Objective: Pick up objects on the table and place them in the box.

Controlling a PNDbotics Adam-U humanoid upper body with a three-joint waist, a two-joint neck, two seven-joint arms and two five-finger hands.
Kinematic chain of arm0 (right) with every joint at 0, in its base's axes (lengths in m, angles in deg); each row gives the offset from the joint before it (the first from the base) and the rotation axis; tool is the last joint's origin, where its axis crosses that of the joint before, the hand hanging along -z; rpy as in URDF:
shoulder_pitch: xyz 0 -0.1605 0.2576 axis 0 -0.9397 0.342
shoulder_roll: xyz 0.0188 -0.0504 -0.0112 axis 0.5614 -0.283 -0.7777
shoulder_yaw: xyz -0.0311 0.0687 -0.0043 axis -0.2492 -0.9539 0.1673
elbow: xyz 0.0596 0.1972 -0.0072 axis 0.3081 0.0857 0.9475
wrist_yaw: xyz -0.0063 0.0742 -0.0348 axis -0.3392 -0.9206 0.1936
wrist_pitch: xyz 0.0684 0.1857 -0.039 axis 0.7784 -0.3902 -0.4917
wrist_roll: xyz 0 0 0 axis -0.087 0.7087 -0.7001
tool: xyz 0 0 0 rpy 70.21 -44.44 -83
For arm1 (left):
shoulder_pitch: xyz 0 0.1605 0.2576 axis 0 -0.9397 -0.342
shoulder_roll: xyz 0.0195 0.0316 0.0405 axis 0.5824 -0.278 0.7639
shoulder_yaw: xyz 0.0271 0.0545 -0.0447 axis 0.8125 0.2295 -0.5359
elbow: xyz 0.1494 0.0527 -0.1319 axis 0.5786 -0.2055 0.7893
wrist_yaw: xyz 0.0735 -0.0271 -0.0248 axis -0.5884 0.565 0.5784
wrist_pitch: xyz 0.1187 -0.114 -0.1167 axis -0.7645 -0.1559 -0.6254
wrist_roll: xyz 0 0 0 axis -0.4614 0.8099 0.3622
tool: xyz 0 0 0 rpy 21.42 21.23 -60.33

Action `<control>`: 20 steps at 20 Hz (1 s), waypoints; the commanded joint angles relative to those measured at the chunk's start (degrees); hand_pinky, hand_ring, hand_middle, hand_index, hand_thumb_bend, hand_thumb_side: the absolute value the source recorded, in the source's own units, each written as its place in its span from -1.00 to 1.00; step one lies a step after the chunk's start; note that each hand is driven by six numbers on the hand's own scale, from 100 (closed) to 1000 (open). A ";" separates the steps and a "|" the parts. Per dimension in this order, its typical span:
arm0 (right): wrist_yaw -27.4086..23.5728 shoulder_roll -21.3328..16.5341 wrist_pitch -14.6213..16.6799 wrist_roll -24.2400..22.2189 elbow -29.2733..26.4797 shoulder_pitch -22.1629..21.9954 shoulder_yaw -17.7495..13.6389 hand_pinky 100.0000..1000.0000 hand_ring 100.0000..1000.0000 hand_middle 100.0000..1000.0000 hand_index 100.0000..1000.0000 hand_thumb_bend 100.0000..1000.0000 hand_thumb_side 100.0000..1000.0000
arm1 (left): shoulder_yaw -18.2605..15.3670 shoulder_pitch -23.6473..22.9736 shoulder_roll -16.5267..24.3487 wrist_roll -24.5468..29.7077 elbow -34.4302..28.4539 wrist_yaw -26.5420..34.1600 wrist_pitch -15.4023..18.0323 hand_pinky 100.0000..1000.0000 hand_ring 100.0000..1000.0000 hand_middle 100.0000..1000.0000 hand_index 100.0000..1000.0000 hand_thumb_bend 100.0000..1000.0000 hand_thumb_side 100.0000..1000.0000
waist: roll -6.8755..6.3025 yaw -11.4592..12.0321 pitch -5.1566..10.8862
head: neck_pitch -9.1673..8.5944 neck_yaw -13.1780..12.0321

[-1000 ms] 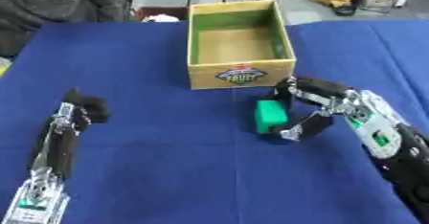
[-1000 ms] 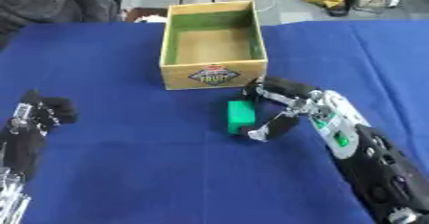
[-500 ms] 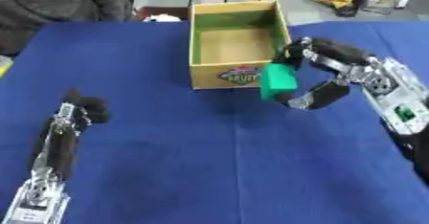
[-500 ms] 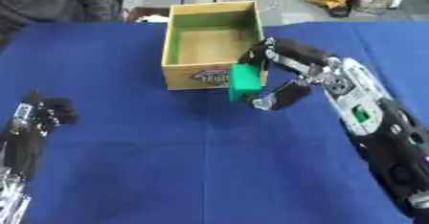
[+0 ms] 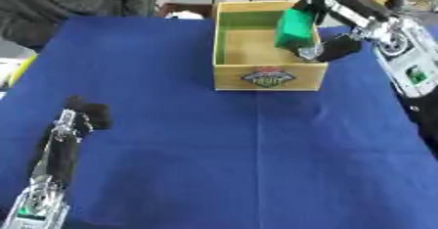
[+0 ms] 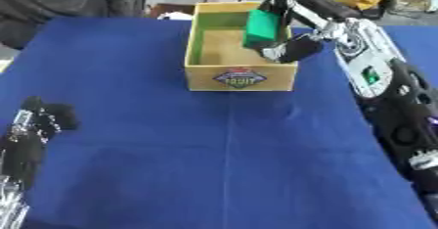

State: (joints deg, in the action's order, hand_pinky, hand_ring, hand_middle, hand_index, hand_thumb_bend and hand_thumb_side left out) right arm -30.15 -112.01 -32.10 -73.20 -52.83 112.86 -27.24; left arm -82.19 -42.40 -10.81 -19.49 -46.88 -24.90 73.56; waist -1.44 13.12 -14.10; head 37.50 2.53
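Hovering over the box (image 5: 269,76): green block (image 5: 296,29) in right hand (image 5: 335,22).

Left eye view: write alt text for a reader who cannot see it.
The robot's right hand holds a green block over the right side of an open wooden box on a blue-covered table. The left hand hovers above the cloth near the lower left, holding nothing.

Green block (image 5: 296,29) now above box (image 5: 269,76).

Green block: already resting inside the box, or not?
Not yet: the green block is held in the right hand, above the box's right wall.
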 commanded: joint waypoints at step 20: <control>20.39 2.04 4.55 -1.60 3.56 1.33 -0.27 0.56 0.76 0.89 0.89 -0.33 0.16 | 0.43 0.82 0.22 0.76 -0.94 0.08 0.12 0.24 0.12 0.01 0.26 -0.34 1.00 | -0.36 0.66 0.73 | -0.68 1.09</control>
State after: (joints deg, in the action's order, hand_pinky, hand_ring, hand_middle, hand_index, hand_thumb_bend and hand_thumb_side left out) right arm -9.30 -109.23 -27.02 -75.22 -47.88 113.27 -26.90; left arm -81.60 -42.17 -11.28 -18.95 -46.88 -24.90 73.60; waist -1.67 13.77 -14.52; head 37.15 3.65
